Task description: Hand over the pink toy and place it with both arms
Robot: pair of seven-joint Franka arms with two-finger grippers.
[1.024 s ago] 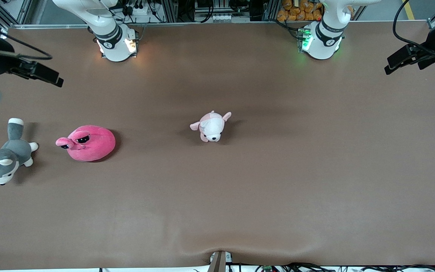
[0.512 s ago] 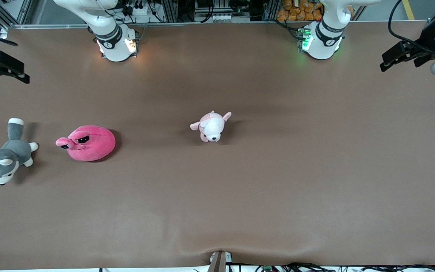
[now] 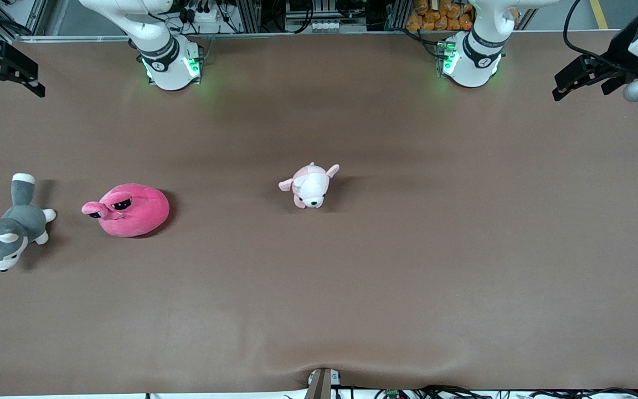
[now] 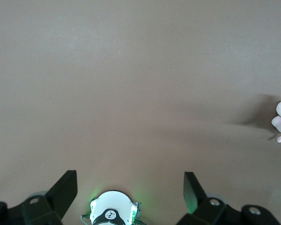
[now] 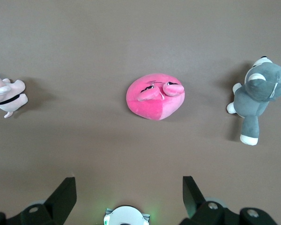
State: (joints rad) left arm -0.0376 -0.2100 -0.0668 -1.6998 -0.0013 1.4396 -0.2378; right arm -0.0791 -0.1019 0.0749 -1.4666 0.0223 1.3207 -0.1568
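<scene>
The pink toy [image 3: 130,210], a round hot-pink plush with droopy black eyes and a snout, lies on the brown table toward the right arm's end. It also shows in the right wrist view [image 5: 155,96]. My right gripper [image 3: 32,77] hangs high over the table's edge at the right arm's end, apart from the toy; its jaws are open and empty [image 5: 129,192]. My left gripper [image 3: 565,84] hangs high over the left arm's end of the table, also open and empty [image 4: 129,190].
A pale pink-and-white puppy plush [image 3: 310,185] lies near the table's middle. A grey-and-white husky plush [image 3: 6,230] lies beside the pink toy, at the right arm's end edge. The arm bases [image 3: 169,64] stand along the table's edge farthest from the front camera.
My right gripper has swung away from the husky toward the table's corner. My left gripper has drifted slightly toward the bases. The right base's light turned green. The toys have not moved.
</scene>
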